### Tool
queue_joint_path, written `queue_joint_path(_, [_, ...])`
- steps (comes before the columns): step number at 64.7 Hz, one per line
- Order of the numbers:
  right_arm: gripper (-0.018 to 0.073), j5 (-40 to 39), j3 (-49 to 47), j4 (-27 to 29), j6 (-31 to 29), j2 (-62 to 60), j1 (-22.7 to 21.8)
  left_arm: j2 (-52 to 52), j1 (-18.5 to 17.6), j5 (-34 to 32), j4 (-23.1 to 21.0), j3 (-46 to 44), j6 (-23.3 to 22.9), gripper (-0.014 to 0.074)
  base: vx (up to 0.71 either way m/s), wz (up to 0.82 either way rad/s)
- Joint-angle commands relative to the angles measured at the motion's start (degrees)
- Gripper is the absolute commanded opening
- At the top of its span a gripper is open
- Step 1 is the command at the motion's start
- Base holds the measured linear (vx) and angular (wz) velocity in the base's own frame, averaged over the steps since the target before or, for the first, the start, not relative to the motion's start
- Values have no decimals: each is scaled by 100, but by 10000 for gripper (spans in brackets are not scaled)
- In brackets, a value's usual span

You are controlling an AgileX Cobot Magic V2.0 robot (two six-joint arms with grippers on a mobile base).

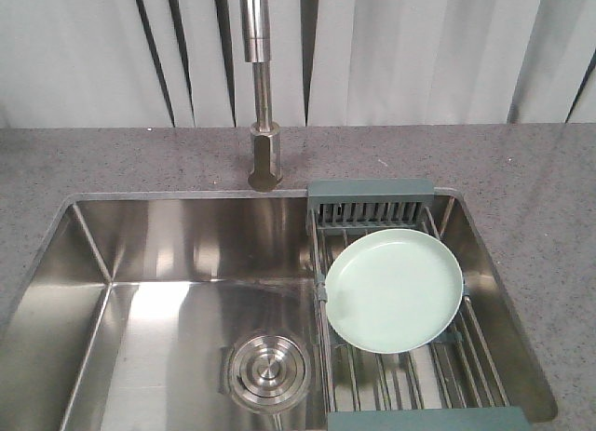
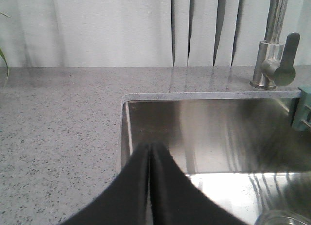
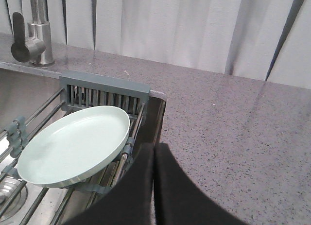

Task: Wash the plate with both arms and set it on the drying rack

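The pale mint-green plate (image 1: 395, 289) (image 3: 73, 149) lies flat on the drying rack (image 1: 372, 200) (image 3: 104, 86), which spans the right side of the sink. No arm shows in the front view. Seen from the left wrist, my left gripper (image 2: 150, 146) is shut with nothing in it, hovering over the sink's left rim, far from the plate. Seen from the right wrist, my right gripper (image 3: 154, 147) is shut and empty, above the sink's right edge just right of the plate and not touching it.
A steel sink (image 1: 168, 254) has a round drain (image 1: 267, 368) in its floor. A tall steel faucet (image 1: 262, 87) (image 2: 273, 50) (image 3: 33, 30) stands behind it. Grey speckled countertop (image 3: 233, 128) surrounds the sink, and pale curtains hang at the back.
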Motion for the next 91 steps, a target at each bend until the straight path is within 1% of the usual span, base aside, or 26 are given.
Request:
queue_joint_path(1, [-9,-444,-152,-19,-23,97,-17,-45,10,-434,38,135,-74,-2,0,0])
queue_joint_path(8, [-9,-444,-152,-19,-23,97,-17,-359,10,-395,119,135,-74,-2,0,0])
queue_joint_path(21, [-9,-444,-152,-19,-23,97,-17,-333,10,-296,146,135,-74,-2,0,0])
queue_joint_path(91, [-10,-444,-152,-35,-33,97,-17,-333,10,-309,151,89,-74,-2,0,0])
